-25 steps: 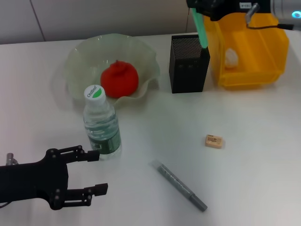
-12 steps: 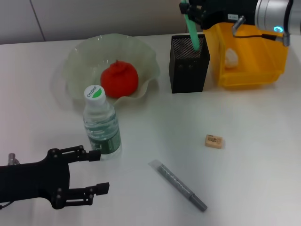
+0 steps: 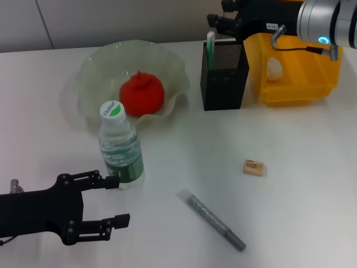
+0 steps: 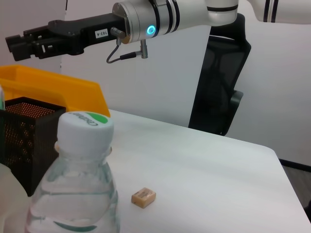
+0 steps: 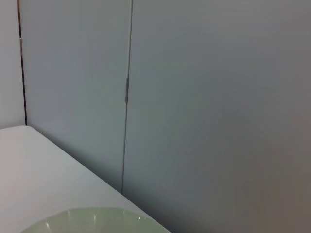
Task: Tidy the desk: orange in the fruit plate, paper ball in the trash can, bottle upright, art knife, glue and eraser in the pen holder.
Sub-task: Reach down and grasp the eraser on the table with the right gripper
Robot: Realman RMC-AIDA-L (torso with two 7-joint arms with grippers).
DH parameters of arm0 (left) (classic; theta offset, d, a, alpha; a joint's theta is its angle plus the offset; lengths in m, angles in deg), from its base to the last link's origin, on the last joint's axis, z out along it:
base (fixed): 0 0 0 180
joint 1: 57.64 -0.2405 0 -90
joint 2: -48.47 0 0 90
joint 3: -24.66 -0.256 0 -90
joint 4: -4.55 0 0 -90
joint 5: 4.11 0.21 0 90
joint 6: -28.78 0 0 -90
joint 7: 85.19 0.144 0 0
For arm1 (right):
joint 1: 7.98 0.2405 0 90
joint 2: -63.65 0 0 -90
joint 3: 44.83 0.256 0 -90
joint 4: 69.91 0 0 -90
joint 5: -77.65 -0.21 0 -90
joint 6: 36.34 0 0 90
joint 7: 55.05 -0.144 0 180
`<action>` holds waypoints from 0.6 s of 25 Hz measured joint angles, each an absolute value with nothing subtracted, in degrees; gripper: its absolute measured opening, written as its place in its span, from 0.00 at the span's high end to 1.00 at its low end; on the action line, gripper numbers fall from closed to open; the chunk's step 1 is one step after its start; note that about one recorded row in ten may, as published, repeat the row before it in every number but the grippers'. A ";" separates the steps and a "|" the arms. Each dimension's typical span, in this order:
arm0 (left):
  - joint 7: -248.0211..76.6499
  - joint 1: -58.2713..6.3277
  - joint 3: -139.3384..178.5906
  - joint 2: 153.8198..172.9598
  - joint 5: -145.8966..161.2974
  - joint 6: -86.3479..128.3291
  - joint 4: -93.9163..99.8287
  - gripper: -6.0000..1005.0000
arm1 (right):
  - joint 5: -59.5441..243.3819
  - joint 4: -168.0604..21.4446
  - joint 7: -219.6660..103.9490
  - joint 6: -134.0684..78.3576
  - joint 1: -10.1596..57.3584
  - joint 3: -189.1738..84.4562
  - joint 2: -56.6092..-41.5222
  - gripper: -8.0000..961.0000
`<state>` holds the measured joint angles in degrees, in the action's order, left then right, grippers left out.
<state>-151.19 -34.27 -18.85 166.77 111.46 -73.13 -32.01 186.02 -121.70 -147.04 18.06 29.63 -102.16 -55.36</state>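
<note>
Glue (image 3: pixel 210 49), a green stick with a white top, stands in the black mesh pen holder (image 3: pixel 223 78), leaning at its left edge, just below my right claw (image 3: pixel 218 22). That claw hangs above the holder's far rim; in the left wrist view its fingers (image 4: pixel 22 43) look slightly apart with nothing between them. My left claw (image 3: pixel 109 202) rests low over the near left of the table (image 3: pixel 301 184), fingers spread wide and empty, its upper fingertip just beside the base of the upright bottle (image 3: pixel 119 146). Behind the bottle, the orange (image 3: pixel 141 94) sits in the pale fruit plate (image 3: pixel 100 67). The eraser (image 3: pixel 254 167) lies alone on the open white table, well apart from both claws, and the grey art knife (image 3: pixel 212 219) lies diagonally nearer me. A yellow bin (image 3: pixel 304 72) stands right of the holder with a white paper ball (image 3: pixel 274 67) inside. A grey panelled wall (image 5: pixel 194 97) and a black office chair (image 4: pixel 218 87) stand beyond the table.
</note>
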 joint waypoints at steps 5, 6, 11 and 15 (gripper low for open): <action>-151.20 -34.18 -18.85 166.77 111.47 -73.08 -32.01 0.22 | 186.90 -124.79 -150.85 19.40 28.64 -102.13 -55.34 0.42; -151.20 -34.18 -18.85 166.77 111.47 -73.08 -32.01 0.22 | 187.95 -126.23 -152.60 20.35 28.34 -102.13 -55.34 0.41; -151.20 -33.98 -18.85 166.74 111.47 -73.08 -32.01 0.22 | 201.15 -137.67 -168.88 30.49 27.99 -102.15 -55.24 0.40; -151.20 -33.77 -18.85 166.69 111.47 -73.12 -32.01 0.22 | 213.15 -145.65 -181.53 43.27 30.37 -103.62 -55.15 0.39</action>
<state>-151.20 -33.77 -18.85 166.69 111.47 -73.12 -32.01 213.15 -145.65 -181.53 43.27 30.37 -103.62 -55.15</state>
